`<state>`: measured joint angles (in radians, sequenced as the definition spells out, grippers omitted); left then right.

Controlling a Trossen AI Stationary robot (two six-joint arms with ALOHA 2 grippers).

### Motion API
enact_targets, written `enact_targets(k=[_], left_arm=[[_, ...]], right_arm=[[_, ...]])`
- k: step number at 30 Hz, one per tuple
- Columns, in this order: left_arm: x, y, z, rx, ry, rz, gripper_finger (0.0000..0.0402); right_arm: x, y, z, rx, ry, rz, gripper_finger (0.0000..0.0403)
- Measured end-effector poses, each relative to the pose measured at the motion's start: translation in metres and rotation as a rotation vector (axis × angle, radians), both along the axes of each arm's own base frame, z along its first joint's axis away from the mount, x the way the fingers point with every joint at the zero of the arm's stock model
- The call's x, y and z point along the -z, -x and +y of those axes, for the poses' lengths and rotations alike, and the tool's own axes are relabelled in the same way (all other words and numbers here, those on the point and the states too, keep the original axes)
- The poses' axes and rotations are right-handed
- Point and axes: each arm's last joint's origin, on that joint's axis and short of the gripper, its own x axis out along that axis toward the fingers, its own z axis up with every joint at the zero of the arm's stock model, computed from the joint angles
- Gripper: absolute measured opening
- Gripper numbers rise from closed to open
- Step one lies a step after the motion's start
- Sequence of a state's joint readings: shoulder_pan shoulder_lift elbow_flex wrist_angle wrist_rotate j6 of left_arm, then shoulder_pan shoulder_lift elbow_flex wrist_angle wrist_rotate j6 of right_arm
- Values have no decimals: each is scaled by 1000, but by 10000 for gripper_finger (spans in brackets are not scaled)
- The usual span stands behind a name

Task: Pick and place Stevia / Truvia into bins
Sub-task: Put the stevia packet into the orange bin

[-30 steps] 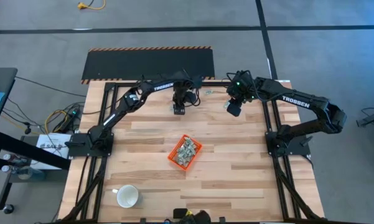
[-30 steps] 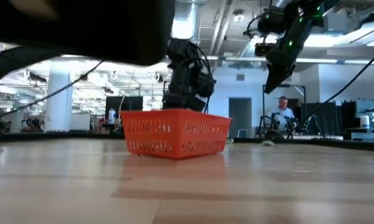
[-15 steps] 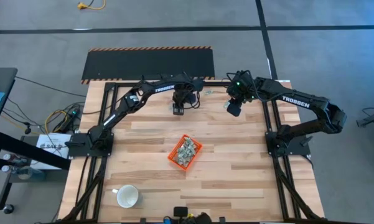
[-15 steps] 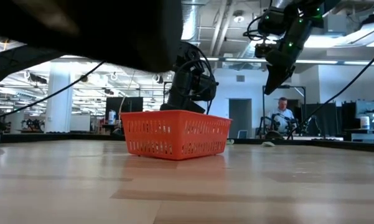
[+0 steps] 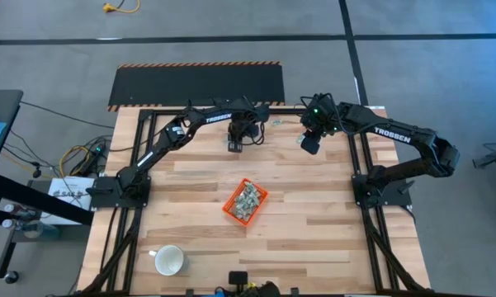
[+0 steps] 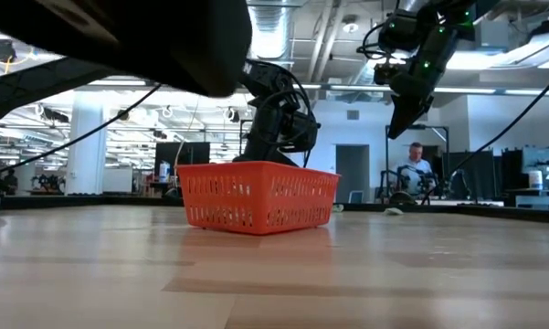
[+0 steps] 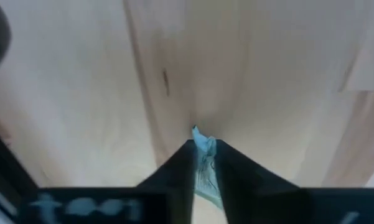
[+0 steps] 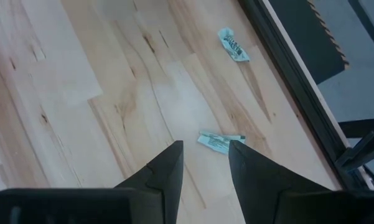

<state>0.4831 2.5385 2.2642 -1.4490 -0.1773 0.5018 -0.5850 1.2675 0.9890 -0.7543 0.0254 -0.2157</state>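
the only lettering i can read is the white "trossen" name on both arms, seen from above. print on the sachets [image 8: 220,142] is unreadable.

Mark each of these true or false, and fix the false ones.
1. The left gripper is shut on a sachet. True.
2. The orange bin is empty. False: it holds a heap of sachets.
3. The right gripper grips a sachet. False: its fingers are apart, with a loose sachet on the wood beyond them.
4. A white mug lies near the table's front left corner. True.
5. A second loose sachet lies near the table's far edge. True.
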Motion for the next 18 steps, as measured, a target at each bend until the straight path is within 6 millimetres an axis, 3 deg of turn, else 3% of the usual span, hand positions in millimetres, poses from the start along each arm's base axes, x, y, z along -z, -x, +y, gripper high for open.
enact_targets(k=[3, 10, 18], left_arm=[[0, 0, 1, 3, -28, 15, 9], [-7, 0, -1, -6, -48, 21, 2], [-53, -1, -23, -54, -58, -35, 1]], right_arm=[[0, 0, 0, 5, -2, -2, 123], [0, 0, 0, 5, -3, -2, 123], [0, 7, -10, 123, -35, -26, 123]])
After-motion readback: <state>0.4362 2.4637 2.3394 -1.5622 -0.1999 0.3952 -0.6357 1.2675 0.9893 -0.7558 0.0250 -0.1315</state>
